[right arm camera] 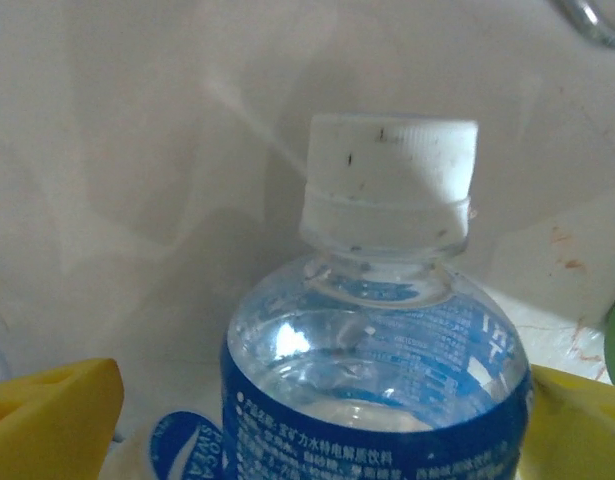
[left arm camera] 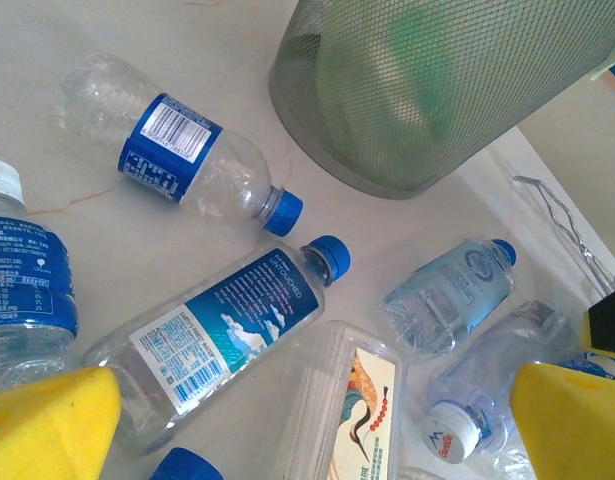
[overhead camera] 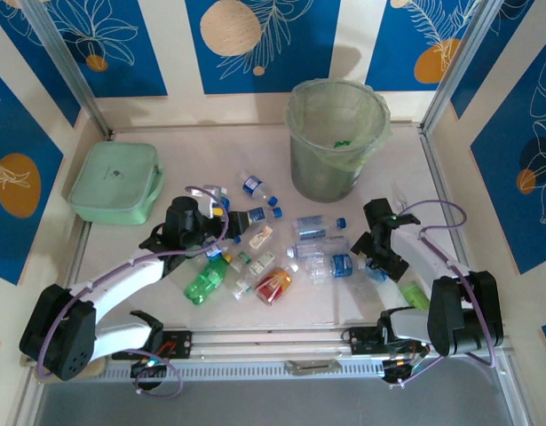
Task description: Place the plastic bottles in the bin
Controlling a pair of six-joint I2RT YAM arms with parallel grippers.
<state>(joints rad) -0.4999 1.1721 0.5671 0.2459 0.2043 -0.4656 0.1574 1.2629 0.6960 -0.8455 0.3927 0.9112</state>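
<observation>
Between the right hand's [overhead camera: 377,262] yellow fingers [right arm camera: 47,420], which are spread and not yet clamped, sits a white-capped bottle [right arm camera: 387,330] with a blue label. One finger is at the bottle's edge, the other clear of it. Left hand [overhead camera: 230,222] gapes wide, hovering over the plastic bottles [overhead camera: 321,257] strewn on the tabletop [overhead camera: 219,155]. A blue-capped bottle [left arm camera: 222,340] lies on its side just under that hand. Ahead of the left hand, beyond the nearest bottles, stands the bin [overhead camera: 324,169], upright, with a pale green bag folded over its rim.
</observation>
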